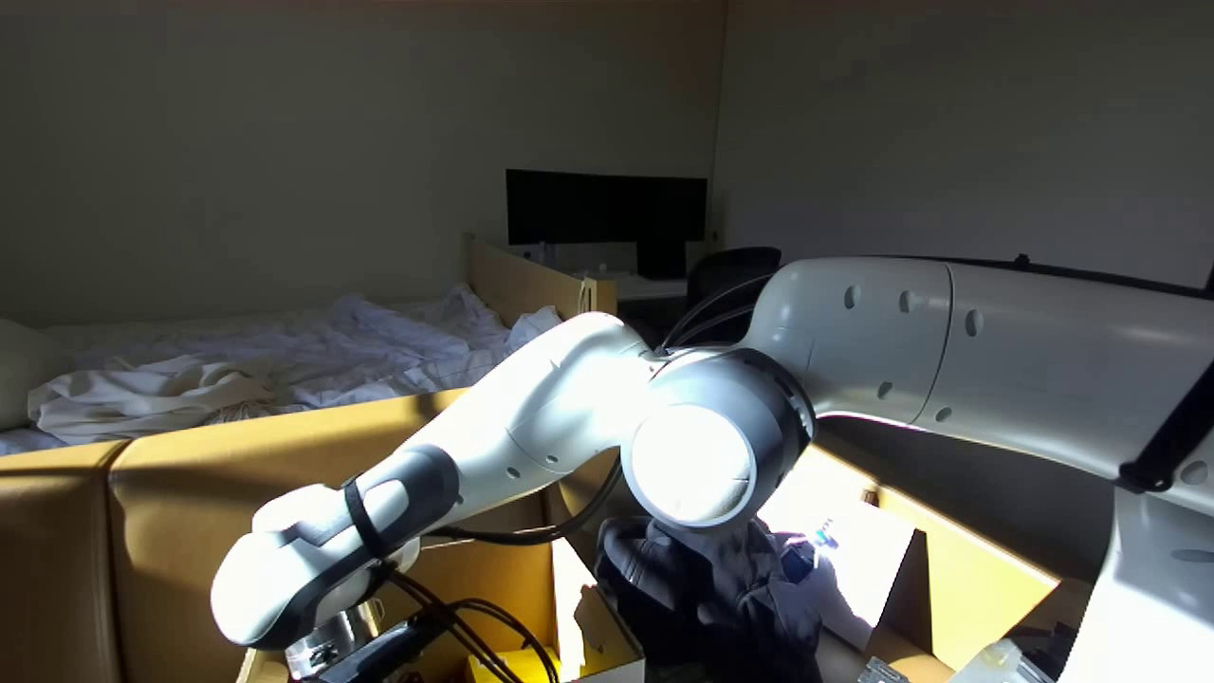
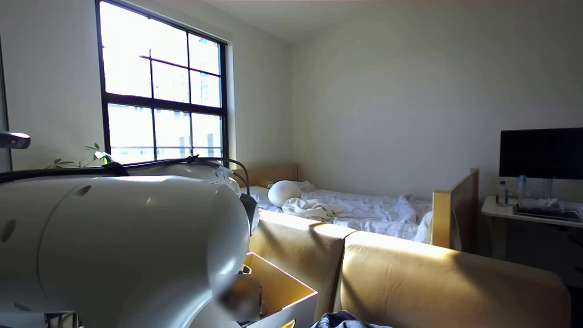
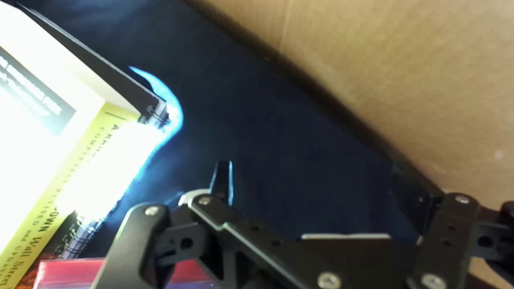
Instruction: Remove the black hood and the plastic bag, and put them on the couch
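Tool (image 3: 317, 196) spread wide at the box (image 1: 596, 621), black hood (image 1: 707, 602) just beside that box

The tool's fingers (image 3: 415, 202) stand far apart before a dark area (image 3: 281, 132) I cannot identify; in the wrist view a book (image 3: 38, 168) lies to the left, a cardboard wall (image 3: 421, 92) to the right; the black hood, partly hidden by the arm (image 1: 541, 408), lies before the back of the couch (image 2: 428, 273); what it rests on, I cannot tell.

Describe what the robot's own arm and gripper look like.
The arm is smooth, rounded and white, with small oval dents, grey joint covers, a black strap near the wrist and looping black cables. The gripper is mostly black, with jointed fingers and silver screws.
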Robot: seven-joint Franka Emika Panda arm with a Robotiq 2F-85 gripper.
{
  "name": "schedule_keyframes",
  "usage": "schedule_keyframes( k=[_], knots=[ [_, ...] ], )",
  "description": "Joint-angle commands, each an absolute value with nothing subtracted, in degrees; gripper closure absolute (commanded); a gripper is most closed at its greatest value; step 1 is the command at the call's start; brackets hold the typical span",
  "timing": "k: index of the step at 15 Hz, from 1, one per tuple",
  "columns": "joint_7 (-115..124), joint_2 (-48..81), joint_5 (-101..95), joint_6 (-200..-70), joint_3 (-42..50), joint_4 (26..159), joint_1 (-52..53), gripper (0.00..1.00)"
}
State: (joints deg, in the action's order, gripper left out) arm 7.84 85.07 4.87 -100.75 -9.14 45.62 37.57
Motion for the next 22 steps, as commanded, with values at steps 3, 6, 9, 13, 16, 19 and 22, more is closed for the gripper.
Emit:
schedule_keyframes(
  k=[3, 6, 9, 13, 16, 19, 22],
  knots=[
    [9.27, 85.07, 4.71, -101.94, -9.03, 44.99, 37.57, 0.00],
    [11.45, 85.05, 3.70, -106.44, -7.27, 44.84, 38.39, 0.00],
    [14.92, 85.02, -0.56, -111.29, -2.95, 44.42, 40.33, 0.00],
    [15.95, 84.99, -2.21, -117.27, -2.33, 45.34, 40.61, 0.00],
    [18.82, 85.04, -3.35, -124.50, -0.21, 45.66, 41.76, 0.00],
    [24.56, 85.09, -5.84, -132.61, 3.45, 46.41, 43.35, 0.00],
    [32.33, 85.26, -7.10, -135.68, 6.72, 47.11, 44.90, 0.00]
  ],
)
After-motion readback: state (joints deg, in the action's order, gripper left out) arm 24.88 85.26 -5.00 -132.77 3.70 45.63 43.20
